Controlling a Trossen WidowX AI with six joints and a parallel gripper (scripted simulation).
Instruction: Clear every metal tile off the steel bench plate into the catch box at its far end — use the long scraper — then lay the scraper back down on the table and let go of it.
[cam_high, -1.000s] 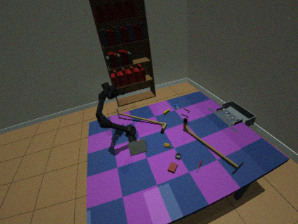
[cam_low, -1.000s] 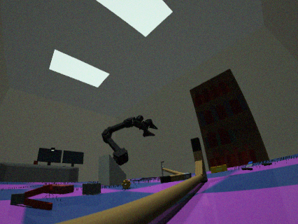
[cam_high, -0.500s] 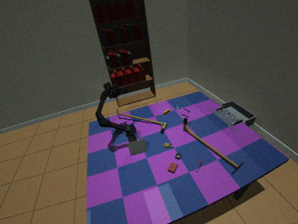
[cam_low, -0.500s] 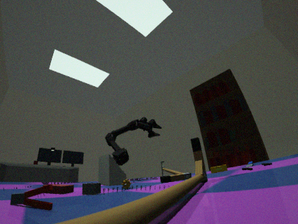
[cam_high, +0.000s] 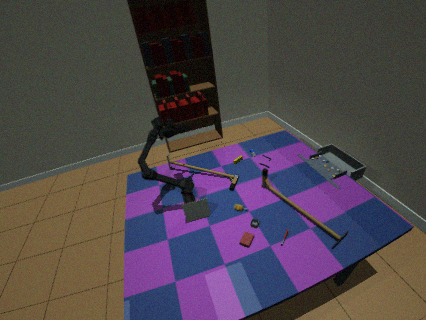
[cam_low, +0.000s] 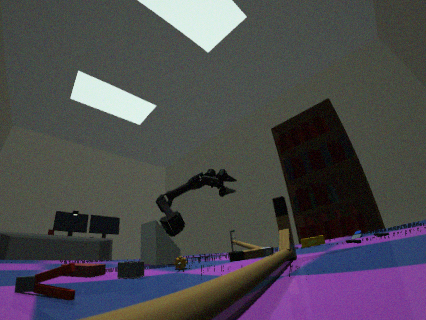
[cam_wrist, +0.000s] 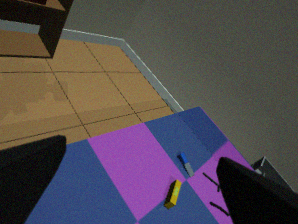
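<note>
My gripper (cam_high: 179, 128) (cam_low: 234, 184) (cam_wrist: 142, 150) is open and empty, raised high over the table's back left. A longer-looking wooden-handled scraper (cam_high: 303, 212) (cam_low: 210, 296) lies across the right middle, its wide dark blade towards the front right and its block end at the back. A shorter-looking wooden-handled tool (cam_high: 202, 170) (cam_low: 246, 244) lies beyond the arm's base. The steel bench plate (cam_high: 319, 166) is at the far right, with several small tiles on it. The catch box (cam_high: 359, 171) (cam_wrist: 275, 172) adjoins its far end; its inside is partly hidden.
A yellow block (cam_high: 238, 159) (cam_wrist: 173, 194), a blue-and-grey item (cam_high: 252, 152) (cam_wrist: 185, 164) and two thin dark rods lie at the back. A small yellow object (cam_high: 239, 207), a dark block (cam_high: 255, 223), a red block (cam_high: 246, 239) and a red pen-like item (cam_high: 285, 237) lie centrally.
</note>
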